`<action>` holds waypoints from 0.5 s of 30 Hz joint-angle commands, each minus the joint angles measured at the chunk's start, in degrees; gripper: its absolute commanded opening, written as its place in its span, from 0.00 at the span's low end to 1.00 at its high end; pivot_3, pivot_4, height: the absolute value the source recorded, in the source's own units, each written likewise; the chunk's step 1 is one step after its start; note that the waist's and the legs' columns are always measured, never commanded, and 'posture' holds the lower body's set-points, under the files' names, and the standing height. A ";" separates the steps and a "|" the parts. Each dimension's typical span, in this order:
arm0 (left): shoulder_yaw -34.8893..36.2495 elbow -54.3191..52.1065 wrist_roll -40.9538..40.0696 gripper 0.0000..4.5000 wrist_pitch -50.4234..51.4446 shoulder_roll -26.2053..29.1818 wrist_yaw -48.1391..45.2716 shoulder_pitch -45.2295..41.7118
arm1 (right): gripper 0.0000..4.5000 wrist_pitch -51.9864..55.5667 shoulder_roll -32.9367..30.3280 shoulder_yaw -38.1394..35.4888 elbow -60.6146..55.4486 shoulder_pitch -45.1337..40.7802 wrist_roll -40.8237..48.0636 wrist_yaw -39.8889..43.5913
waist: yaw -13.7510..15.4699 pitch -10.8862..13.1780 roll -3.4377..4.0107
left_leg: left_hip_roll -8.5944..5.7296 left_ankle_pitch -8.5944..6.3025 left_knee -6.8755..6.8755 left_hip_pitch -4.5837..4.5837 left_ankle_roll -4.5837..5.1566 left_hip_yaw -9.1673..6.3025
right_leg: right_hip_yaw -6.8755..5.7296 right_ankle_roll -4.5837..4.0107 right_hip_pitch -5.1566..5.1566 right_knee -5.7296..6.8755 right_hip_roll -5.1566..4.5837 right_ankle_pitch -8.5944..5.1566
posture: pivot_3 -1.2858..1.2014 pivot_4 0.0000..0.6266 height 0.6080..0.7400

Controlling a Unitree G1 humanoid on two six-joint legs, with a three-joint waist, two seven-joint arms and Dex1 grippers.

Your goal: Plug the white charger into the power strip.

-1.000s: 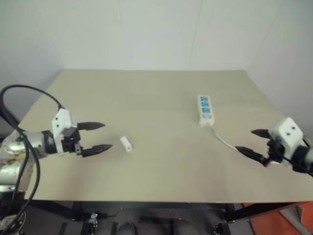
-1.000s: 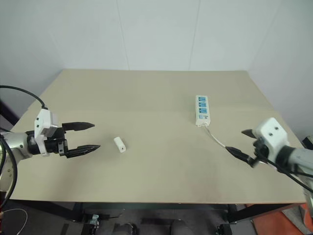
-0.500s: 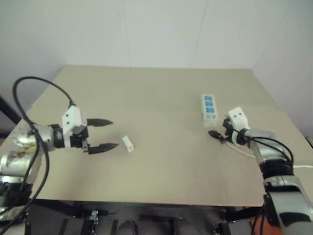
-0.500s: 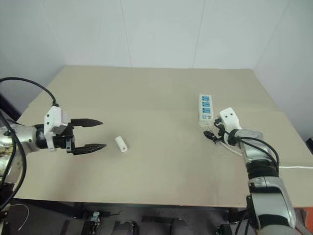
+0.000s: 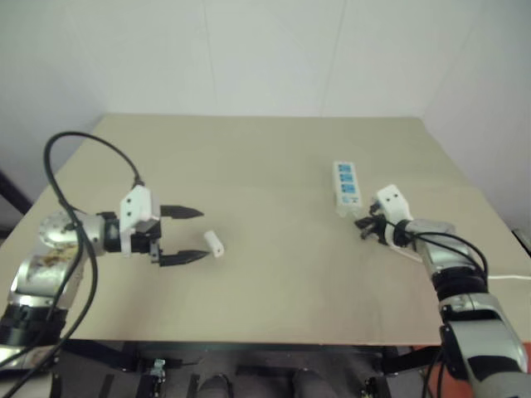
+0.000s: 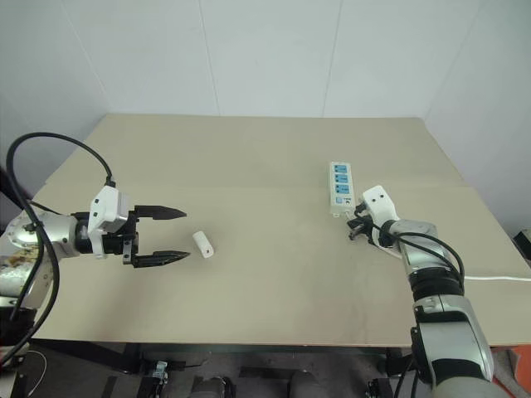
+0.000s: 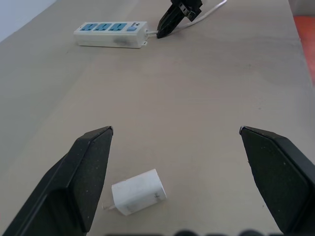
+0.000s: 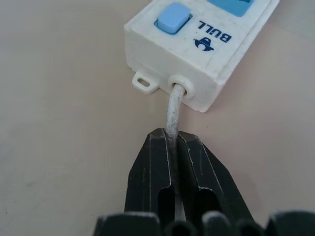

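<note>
The white charger (image 5: 216,244) lies on its side on the tan table, left of centre, its prongs pointing mostly toward the table's back. My left gripper is open and level, its black fingertips (image 7: 98,142) just short of the charger (image 7: 138,191), one on each side. The power strip (image 6: 340,184) lies right of centre, blue sockets up, with its thin white cord (image 8: 173,103) leaving the near end. My right gripper (image 8: 172,135) is shut on the cord, a short way behind the strip's end (image 8: 206,44). In the left wrist view my right gripper (image 7: 170,22) sits beside the strip (image 7: 110,35).
The tan table (image 6: 265,157) stands against white walls at the back and right. The strip's cord (image 6: 498,279) trails off toward the table's right edge. A black cable (image 6: 58,153) loops over my left arm.
My right gripper, open near the table's right edge a second ago, has come forward and left to the strip's cord and shut on it. My left gripper has edged slightly toward the charger.
</note>
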 commanded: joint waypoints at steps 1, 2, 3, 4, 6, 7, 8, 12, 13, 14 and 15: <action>0.30 1.07 0.51 1.00 -1.37 0.40 -0.79 -1.88 | 0.00 7.31 -2.29 -2.87 -17.80 6.37 3.90 1.61 | 0.12 0.00 0.01 | 0.00 0.00 -0.03 -0.04 0.00 0.00 | 0.00 0.00 -0.05 0.00 -0.01 0.00 | 0.52 0.24 1.00; 0.38 1.21 0.48 1.00 -1.38 0.45 -0.96 -2.08 | 0.00 9.15 -3.58 -3.82 -24.45 10.18 5.29 2.70 | 0.27 -0.01 0.01 | 0.00 0.00 -0.04 -0.12 0.00 0.00 | 0.00 0.00 -0.14 0.00 -0.01 -0.01 | 0.52 0.24 1.00; 0.40 1.29 0.46 1.00 -1.40 0.50 -1.10 -2.19 | 0.00 10.56 -5.04 -4.73 -30.75 14.18 6.60 3.92 | 0.35 -0.01 0.02 | -0.01 0.00 -0.04 -0.31 0.00 -0.01 | -0.01 0.00 -0.31 0.01 -0.02 -0.01 | 0.52 0.24 1.00; 0.39 1.28 0.36 1.00 -1.45 0.63 -1.43 -2.14 | 0.00 11.15 -6.56 -5.69 -36.74 18.70 7.71 5.11 | 0.57 -0.01 0.03 | -0.01 0.00 -0.02 -0.43 0.00 -0.05 | -0.04 0.00 -0.37 0.02 -0.01 -0.01 | 0.52 0.24 1.00; 0.19 1.15 -0.03 1.00 -1.48 0.90 -2.67 -1.78 | 0.00 9.45 -8.29 -6.83 -45.01 26.75 7.72 5.18 | 0.95 -0.02 0.03 | -0.02 -0.01 -0.02 -0.55 0.01 -0.07 | -0.08 0.02 -0.43 -0.02 -0.05 -0.02 | 0.52 0.24 1.00; 0.13 1.13 -0.18 1.00 -1.49 0.99 -3.22 -1.62 | 0.00 9.05 -8.34 -7.13 -47.28 29.33 7.56 4.29 | 0.97 -0.02 0.03 | -0.01 -0.02 0.01 -0.54 0.03 -0.06 | -0.09 0.02 -0.40 -0.05 -0.05 -0.02 | 0.52 0.24 1.00; 0.02 1.32 -0.13 1.00 -1.61 0.93 -3.55 -1.61 | 0.00 9.20 -7.98 -7.39 -49.01 31.37 7.79 3.51 | 0.77 -0.02 0.02 | -0.03 -0.02 0.04 -0.54 0.02 -0.03 | -0.08 0.03 -0.39 -0.05 -0.07 -0.02 | 0.52 0.24 1.00; -1.20 3.57 1.14 1.00 -2.15 -0.26 -3.86 -3.77 | 0.22 12.61 -6.91 -6.94 -52.41 34.91 9.57 2.62 | 0.04 -0.02 0.02 | -0.01 0.04 0.13 -0.27 0.01 0.03 | 0.01 0.51 -0.24 0.01 -0.01 -0.24 | 0.52 0.24 1.00; -1.57 4.02 1.26 1.00 -2.20 -0.54 -4.14 -4.43 | 0.29 14.41 -6.49 -6.87 -52.64 34.71 9.97 1.77 | -0.04 -0.02 0.01 | 0.00 0.08 0.13 -0.12 0.02 0.04 | 0.03 0.52 -0.14 0.03 0.01 -0.20 | 0.52 0.24 1.00; -1.88 4.44 1.21 1.00 -2.30 -0.84 -4.61 -5.01 | 0.36 15.42 -6.01 -6.79 -52.78 34.31 9.75 0.41 | -0.01 -0.01 0.00 | 0.01 0.10 0.13 0.09 0.05 0.04 | 0.04 0.54 0.07 0.03 0.03 -0.18 | 0.52 0.24 1.00; -2.10 4.76 1.23 1.00 -2.37 -1.05 -4.92 -5.43 | 0.44 16.43 -5.60 -6.99 -52.99 33.96 10.11 -0.33 | 0.02 0.00 -0.02 | 0.02 0.10 0.13 0.29 0.05 0.01 | 0.02 0.53 0.27 0.02 0.06 -0.18 | 0.52 0.24 1.00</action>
